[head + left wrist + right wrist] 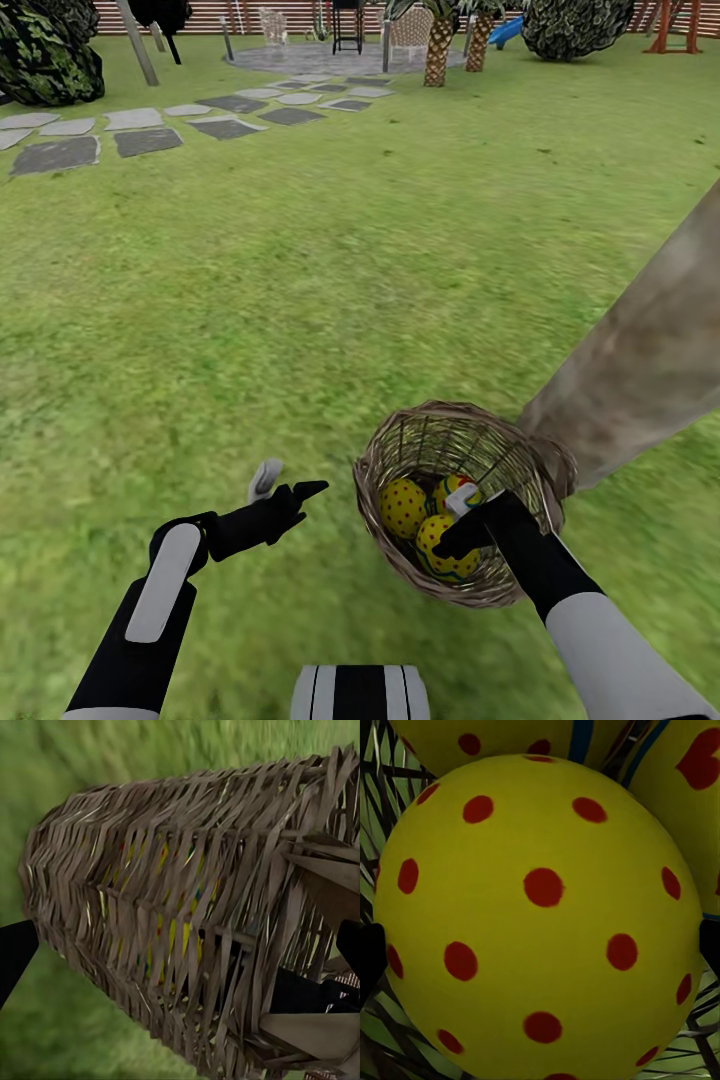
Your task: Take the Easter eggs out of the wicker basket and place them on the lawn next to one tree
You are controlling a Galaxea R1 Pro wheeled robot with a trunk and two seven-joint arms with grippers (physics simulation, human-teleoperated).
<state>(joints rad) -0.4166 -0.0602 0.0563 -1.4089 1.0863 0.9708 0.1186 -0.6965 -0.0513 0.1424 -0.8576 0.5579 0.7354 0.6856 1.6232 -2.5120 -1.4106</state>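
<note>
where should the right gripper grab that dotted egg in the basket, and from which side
Across its widest middle, coming from above through the wicker basket's open mouth. The egg is smooth and round, so the right gripper probably slips anywhere narrower, and the woven wall blocks any side approach.

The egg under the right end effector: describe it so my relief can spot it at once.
Find the thick tree trunk at the right of the head view; the wicker basket sits at its foot. The right end effector reaches into it over the nearest egg. The others lie farther back.
</note>
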